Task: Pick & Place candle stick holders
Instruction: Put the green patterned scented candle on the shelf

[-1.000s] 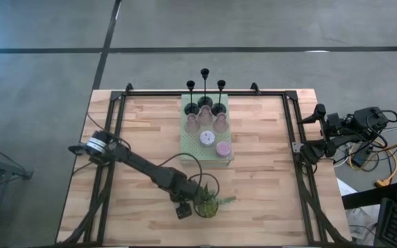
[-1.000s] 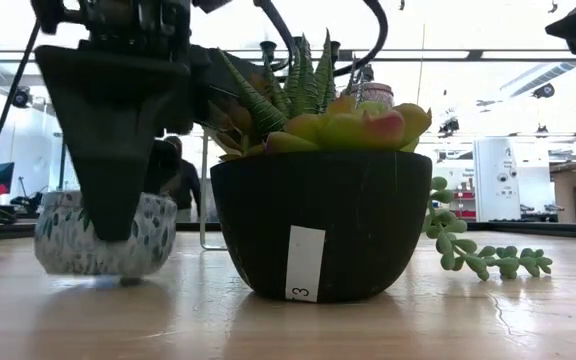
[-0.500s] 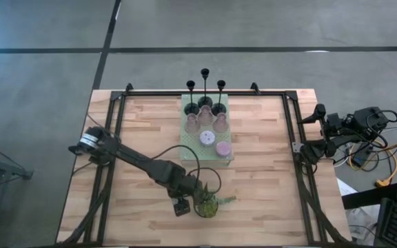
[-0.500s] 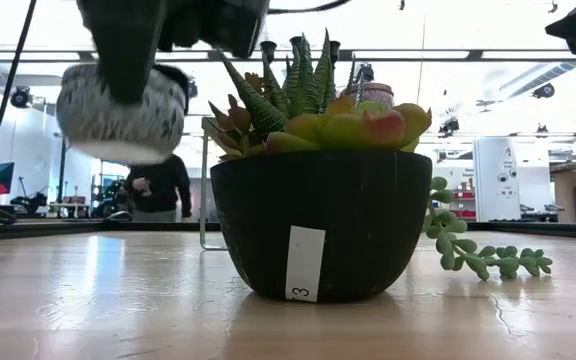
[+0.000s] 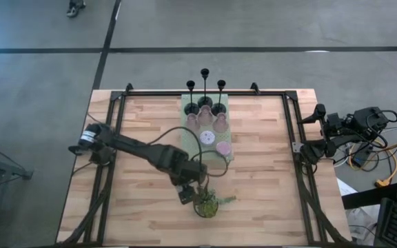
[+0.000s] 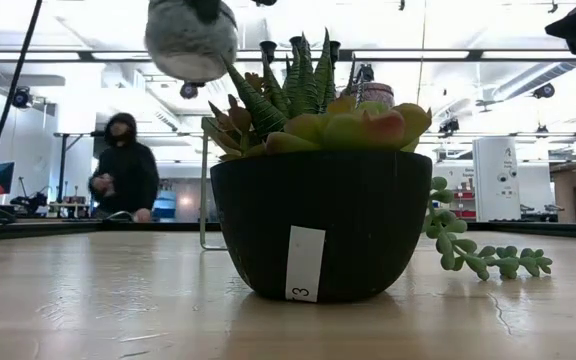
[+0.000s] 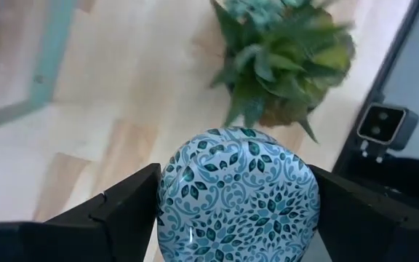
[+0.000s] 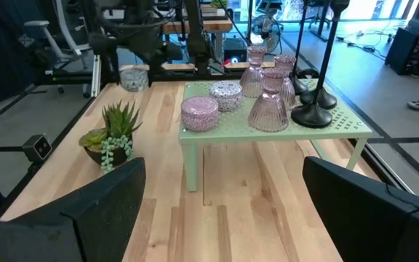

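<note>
The blue-patterned cup [image 7: 237, 196] sits clamped between the two fingers of the left claw [image 7: 235, 207], lifted clear of the bench [image 5: 143, 131] and hanging above and beside the potted plant [image 5: 207, 204]. From the level camera it shows high up, with nothing under it.

This looks like the carry step: the cup is picked, not yet placed. The next move likely calls for swinging it over to the pale green platform [image 5: 187, 141] and lowering it into the bare near corner, beside the two cups already there, without brushing the plant's spikes or the glass behind.

On the platform stand three black sticks [image 5: 205, 88] at the back, three pink glass holders [image 5: 205, 118] in front of them, and two round cups [image 5: 215, 142] nearest the plant. With the carried one that makes three cups.

The right claw [image 8: 220, 207] waits over the bench's right edge, fingers spread wide and holding nothing.
</note>
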